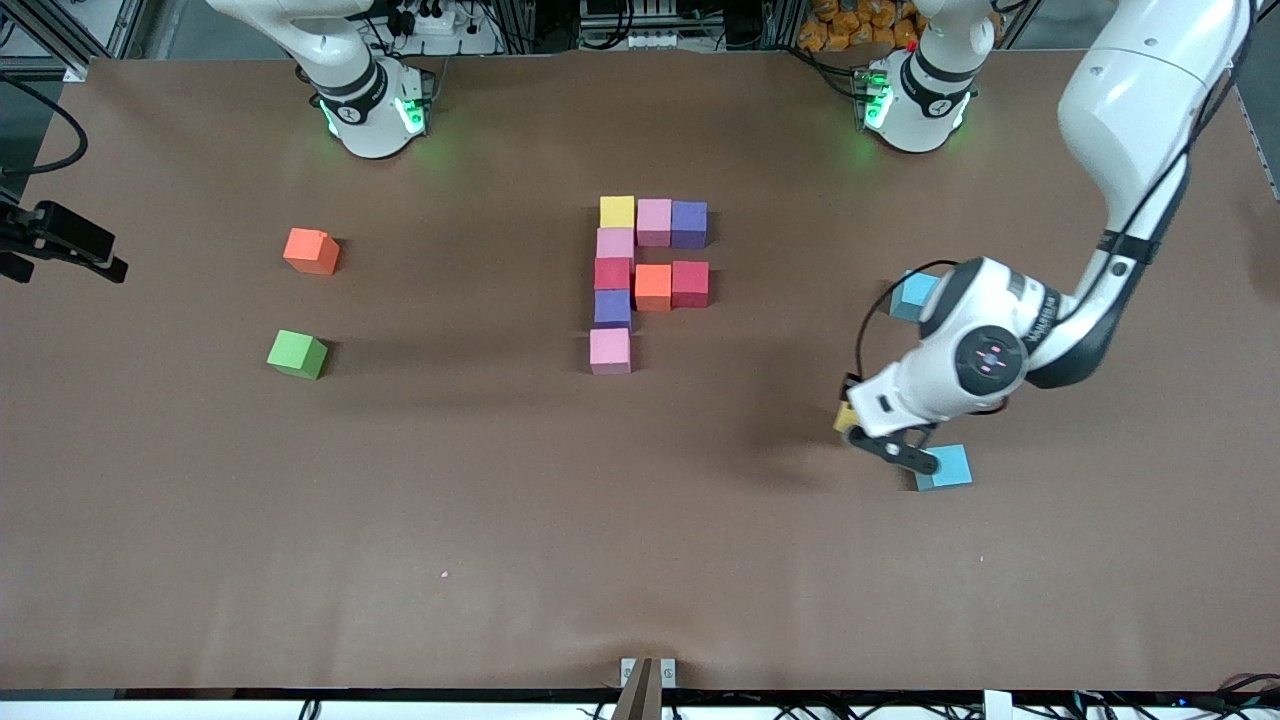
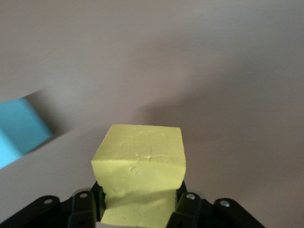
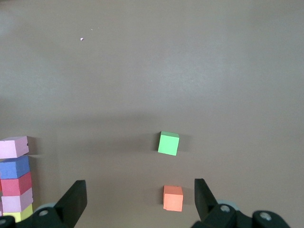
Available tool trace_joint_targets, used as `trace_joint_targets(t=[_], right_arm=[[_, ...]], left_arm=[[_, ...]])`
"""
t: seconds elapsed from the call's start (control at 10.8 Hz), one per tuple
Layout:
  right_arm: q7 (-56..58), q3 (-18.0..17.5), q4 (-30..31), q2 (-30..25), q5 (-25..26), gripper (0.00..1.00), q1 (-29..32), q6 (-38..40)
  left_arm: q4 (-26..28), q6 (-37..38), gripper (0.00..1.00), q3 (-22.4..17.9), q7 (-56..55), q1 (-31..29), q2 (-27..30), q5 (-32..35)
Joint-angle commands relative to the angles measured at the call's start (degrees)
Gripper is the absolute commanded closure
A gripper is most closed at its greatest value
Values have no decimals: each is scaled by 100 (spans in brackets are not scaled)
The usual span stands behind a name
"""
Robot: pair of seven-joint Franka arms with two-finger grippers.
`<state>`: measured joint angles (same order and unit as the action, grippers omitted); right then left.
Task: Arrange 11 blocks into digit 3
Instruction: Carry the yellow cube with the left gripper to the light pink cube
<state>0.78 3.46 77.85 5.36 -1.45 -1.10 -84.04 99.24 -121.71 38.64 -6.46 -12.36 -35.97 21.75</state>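
Your left gripper (image 1: pixel 893 443) is above the table toward the left arm's end, pinching a yellow block (image 2: pixel 140 164) between its fingers (image 2: pixel 183 209). In the front view only a yellow corner (image 1: pixel 845 417) shows past the hand. Just beside that gripper, slightly nearer the front camera, lies a light blue block (image 1: pixel 944 467); a second blue block (image 1: pixel 914 296) sits farther from the camera, half hidden by the arm.

Toward the table's middle from that gripper stands the unfinished figure (image 1: pixel 650 280): a column of yellow, pink, red, purple and pink cubes, touching. A pink and a purple cube extend its farthest row, an orange and a red its middle row.

Your right gripper (image 3: pixel 137 199) waits at the right arm's end, jaws spread, holding nothing. Its wrist view takes in a loose orange cube (image 1: pixel 311 251) and the green cube (image 1: pixel 297 354).
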Motion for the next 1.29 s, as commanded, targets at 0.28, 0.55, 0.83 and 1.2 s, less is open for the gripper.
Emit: trace_joint_targets(t=[0.28, 0.55, 0.83, 1.2], right_arm=[[-25, 32, 19, 53, 4, 0, -128, -375], [-25, 32, 90, 53, 4, 0, -136, -385], [-86, 32, 90, 53, 13, 0, -189, -385], [-139, 41, 98, 53, 65, 0, -241, -385]], left_arm=[[-361, 77, 67, -14, 223, 1462, 2, 638], [-580, 68, 68, -32, 801, 1920, -129, 673], [-713, 24, 68, -189, 1523, 2237, -217, 647], [-704, -46, 69, -199, 2130, 2299, -288, 892]])
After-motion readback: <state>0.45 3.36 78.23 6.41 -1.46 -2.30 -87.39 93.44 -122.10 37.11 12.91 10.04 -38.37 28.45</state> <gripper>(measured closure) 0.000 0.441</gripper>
